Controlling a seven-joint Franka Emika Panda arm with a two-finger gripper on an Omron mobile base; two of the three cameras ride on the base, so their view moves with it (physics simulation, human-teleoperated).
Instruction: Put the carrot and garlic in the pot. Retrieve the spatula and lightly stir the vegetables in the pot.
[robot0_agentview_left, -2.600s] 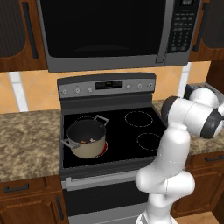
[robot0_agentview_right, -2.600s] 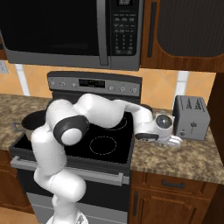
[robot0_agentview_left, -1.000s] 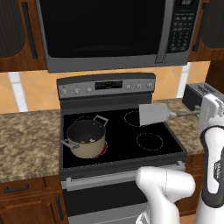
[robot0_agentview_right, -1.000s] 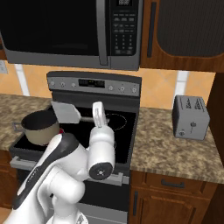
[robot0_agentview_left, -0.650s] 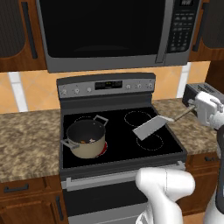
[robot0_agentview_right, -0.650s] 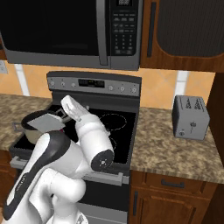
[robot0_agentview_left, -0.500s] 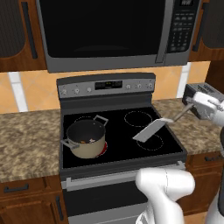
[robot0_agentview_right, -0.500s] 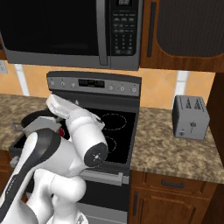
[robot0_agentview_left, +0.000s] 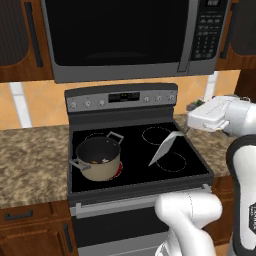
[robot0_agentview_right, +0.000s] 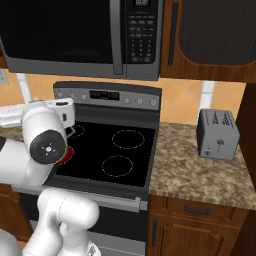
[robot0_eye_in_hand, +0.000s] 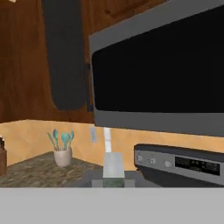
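The gripper (robot0_agentview_left: 192, 119) pinches the spatula (robot0_agentview_left: 165, 148) over the stove; next it must reach the pot (robot0_agentview_left: 98, 158) to stir.

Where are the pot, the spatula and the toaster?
pot (robot0_agentview_left: 100, 167): left base view, on its tan side wall.
spatula (robot0_agentview_left: 166, 147): left base view, on the flat grey blade over the stove.
toaster (robot0_agentview_right: 217, 134): right base view, on its silver front.

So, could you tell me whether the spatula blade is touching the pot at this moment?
Apart. In the left base view the spatula hangs over the right side of the stove, with bare black cooktop between its blade and the pot.
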